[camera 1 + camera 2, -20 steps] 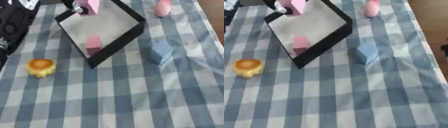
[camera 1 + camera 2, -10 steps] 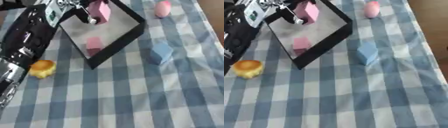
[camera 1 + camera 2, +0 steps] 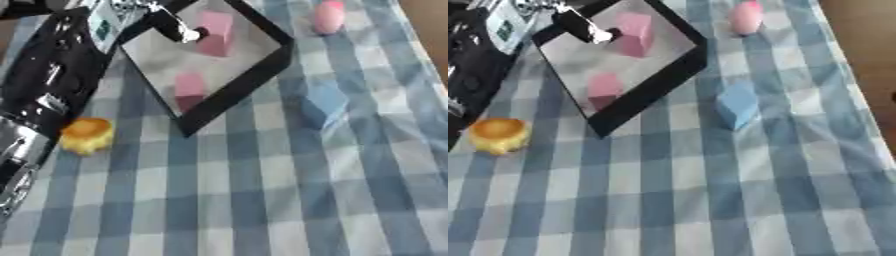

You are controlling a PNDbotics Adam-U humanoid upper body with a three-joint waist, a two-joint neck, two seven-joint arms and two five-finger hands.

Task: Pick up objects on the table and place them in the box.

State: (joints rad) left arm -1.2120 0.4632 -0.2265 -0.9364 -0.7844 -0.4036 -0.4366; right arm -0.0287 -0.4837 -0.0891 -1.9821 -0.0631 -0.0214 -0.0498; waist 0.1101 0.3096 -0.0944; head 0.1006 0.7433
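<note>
A blue-and-white checked cloth (image 3: 262,200) covers the counter and fills nearly the whole view. Next in bulk is the robot's left arm (image 3: 52,85), black with silver joints, which comes up the left side and slants toward the upper middle. It ends at the left hand (image 3: 171,25), above the far-left part of the black-rimmed shallow box with a pale floor (image 3: 254,75). One dark finger with a pale tip (image 3: 588,31) reaches out slanting down to the right and ends just beside a pink block, touching or almost touching it (the rest of the hand is too blurred to read, so whether it is spread or curled I cannot tell). The box sits as a diamond at the upper middle, one corner pointing down toward the near edge. Inside it are two pink blocks: the larger pink block (image 3: 215,32) toward the far side, by the fingertip, and a smaller pink block (image 3: 188,90) nearer the box's lower corner. To the right of the box, out on the cloth, lies a light blue block (image 3: 324,102). A pink rounded egg-like object (image 3: 329,16) stands well beyond it near the top edge. At the left, just beside the arm, a small yellow-orange round object (image 3: 499,134) rests on the cloth. The right hand shows in neither view.
</note>
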